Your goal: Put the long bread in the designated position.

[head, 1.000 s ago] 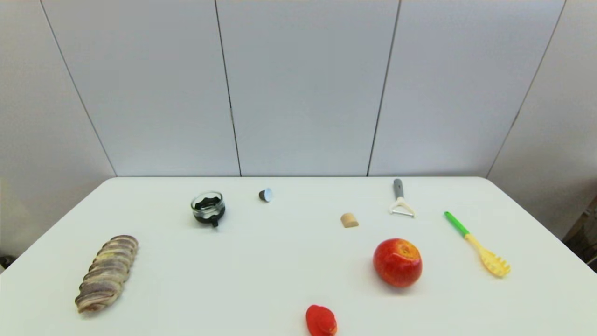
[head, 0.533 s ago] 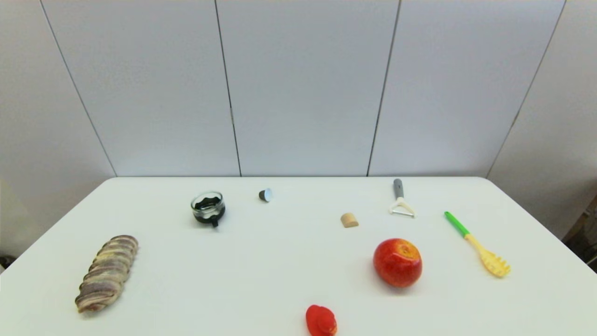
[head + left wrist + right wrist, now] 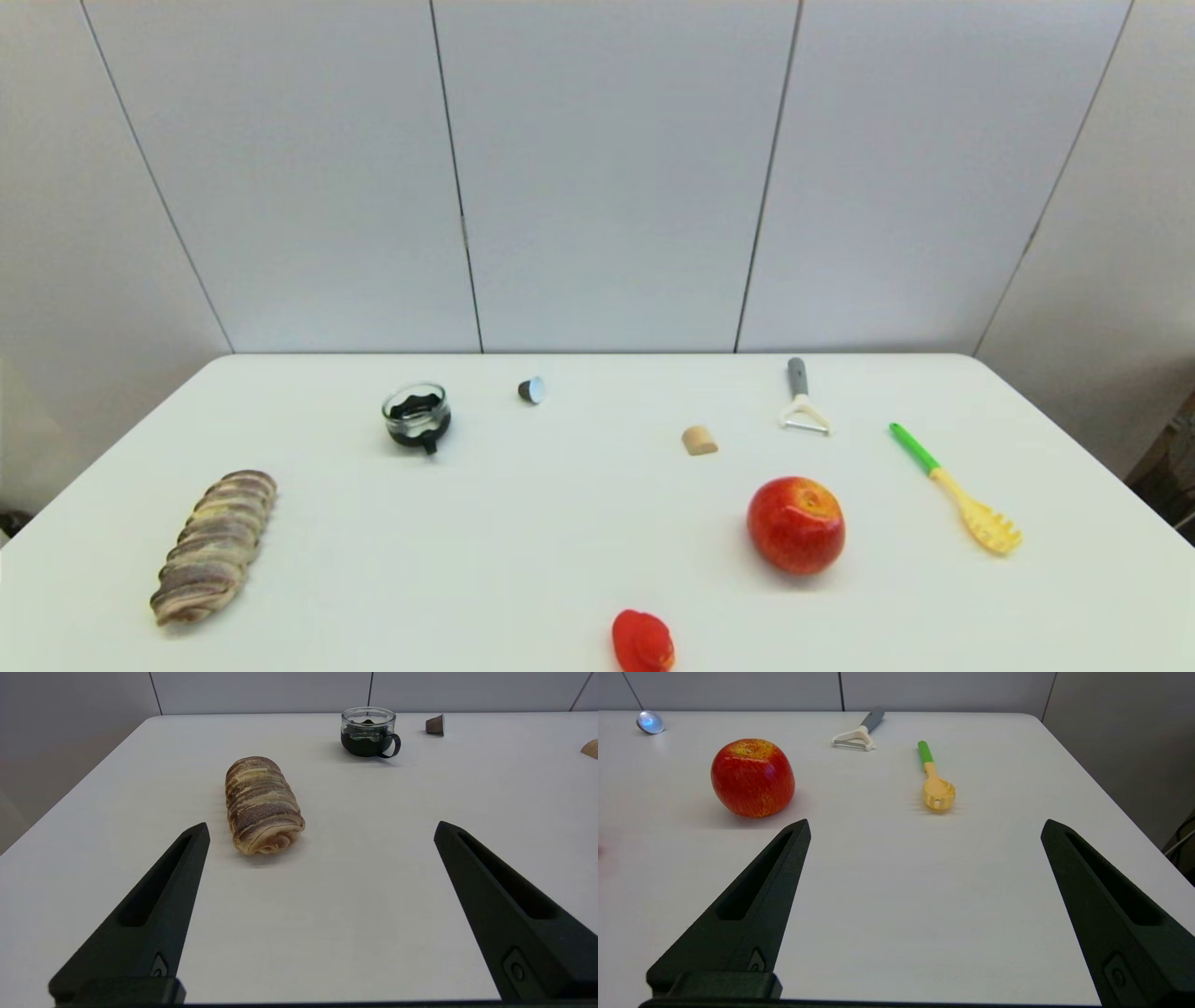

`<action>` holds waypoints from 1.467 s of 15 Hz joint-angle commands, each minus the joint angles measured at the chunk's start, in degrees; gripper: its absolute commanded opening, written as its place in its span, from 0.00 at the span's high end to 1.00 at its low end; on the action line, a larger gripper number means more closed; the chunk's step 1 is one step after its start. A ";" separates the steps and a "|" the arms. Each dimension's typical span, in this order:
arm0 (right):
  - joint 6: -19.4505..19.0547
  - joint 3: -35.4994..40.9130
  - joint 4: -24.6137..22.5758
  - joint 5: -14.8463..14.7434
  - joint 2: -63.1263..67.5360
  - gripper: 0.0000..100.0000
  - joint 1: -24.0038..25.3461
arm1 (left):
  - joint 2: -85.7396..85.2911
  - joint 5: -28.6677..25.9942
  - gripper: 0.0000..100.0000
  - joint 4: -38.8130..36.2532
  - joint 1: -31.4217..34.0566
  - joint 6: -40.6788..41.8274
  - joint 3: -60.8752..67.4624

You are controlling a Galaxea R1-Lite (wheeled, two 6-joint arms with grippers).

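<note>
- The bread [image 3: 215, 548] lies flat near the table's [image 3: 523, 532] front left corner, striped side up, one end pointing toward the far wall; nothing touches it.
- The left gripper [image 3: 320, 830] hovers low over the table with its fingers spread wide and nothing between them; the bread [image 3: 262, 804] sits beyond the fingertips, nearer one finger than the other.
- The right gripper [image 3: 924, 828] is spread just as wide and holds nothing, with the apple [image 3: 752, 777] and pasta spoon [image 3: 934, 778] ahead of it.
- Neither arm shows in the head view.
- A red object [image 3: 642, 641] is cut off by the head view's lower edge; its shape is hard to make out.
- Farther back stand a glass cup [image 3: 416, 416], a small capsule [image 3: 531, 390], a cork block [image 3: 698, 440] and a peeler [image 3: 801, 399].
</note>
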 commanded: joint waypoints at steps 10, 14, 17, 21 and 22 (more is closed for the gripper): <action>-0.02 0.00 0.02 0.01 0.06 0.00 0.00 | 0.07 -0.01 0.00 0.05 0.00 0.02 0.09; -0.02 0.00 0.02 0.01 -0.02 0.00 0.00 | 0.07 -0.01 0.00 -0.65 0.00 2.57 -0.44; -0.02 0.00 0.02 0.01 -0.02 0.00 0.00 | 5.00 -0.27 0.00 -0.48 0.00 3.27 -6.86; -0.02 0.00 0.02 0.01 -0.02 0.00 0.00 | 24.07 -0.19 0.00 -0.48 0.09 2.04 -20.21; -0.02 0.00 0.02 0.01 -0.02 0.00 0.00 | 29.69 -0.19 0.00 -0.39 -0.26 2.04 -24.43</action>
